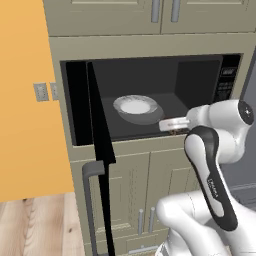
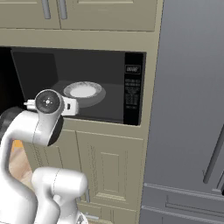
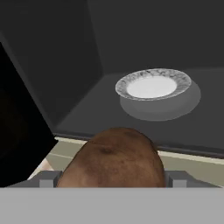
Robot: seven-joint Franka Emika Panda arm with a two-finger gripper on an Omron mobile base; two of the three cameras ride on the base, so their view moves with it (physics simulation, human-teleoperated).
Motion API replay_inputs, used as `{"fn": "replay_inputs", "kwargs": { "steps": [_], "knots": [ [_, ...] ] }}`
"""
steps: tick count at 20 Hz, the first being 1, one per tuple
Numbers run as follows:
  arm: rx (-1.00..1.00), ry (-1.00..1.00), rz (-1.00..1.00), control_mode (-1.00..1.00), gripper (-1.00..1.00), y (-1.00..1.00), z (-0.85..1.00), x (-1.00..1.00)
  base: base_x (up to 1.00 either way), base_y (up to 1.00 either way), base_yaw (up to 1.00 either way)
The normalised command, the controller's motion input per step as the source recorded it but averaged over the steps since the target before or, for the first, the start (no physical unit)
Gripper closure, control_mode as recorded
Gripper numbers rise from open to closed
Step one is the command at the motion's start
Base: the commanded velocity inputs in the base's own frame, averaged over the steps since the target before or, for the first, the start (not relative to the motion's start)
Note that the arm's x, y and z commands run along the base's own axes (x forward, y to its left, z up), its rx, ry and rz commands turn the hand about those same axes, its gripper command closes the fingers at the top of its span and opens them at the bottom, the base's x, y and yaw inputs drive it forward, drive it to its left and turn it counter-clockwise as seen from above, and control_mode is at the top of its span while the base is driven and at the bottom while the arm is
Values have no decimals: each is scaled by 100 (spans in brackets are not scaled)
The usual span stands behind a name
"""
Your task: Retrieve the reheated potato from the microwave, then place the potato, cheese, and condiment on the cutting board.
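Beige cabinets (image 1: 125, 170), microwave (image 1: 150, 95) door swung open, plate (image 3: 153, 85) inside. Potato (image 3: 113, 159) outside cavity, wedged between gripper (image 3: 111, 179) fingers, spread wide, clamped on it.

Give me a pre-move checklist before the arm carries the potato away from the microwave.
1. Potato sits between the hand fingers: ok.
2. Potato is out of the microwave cavity, in front of its sill: ok.
3. Microwave door is swung fully open, off the retreat path: ok.
4. Plate left inside is bare and upright: ok.
5. Grip firm enough for travel: cannot tell.
6. Cutting board ready to receive: cannot tell.
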Motion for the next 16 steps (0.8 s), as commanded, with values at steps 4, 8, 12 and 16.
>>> {"fn": "replay_inputs", "kwargs": {
  "steps": [4,8,12,16],
  "knots": [
    [0,15,-13,-100,100,-14,2,-76,0,0,0],
    [0,20,-12,-100,100,-17,1,-71,0,0,0],
    [0,14,-11,-100,100,-16,0,-68,0,0,0],
    [0,2,-4,-100,100,-9,-8,-54,0,0,0]
  ]
}}
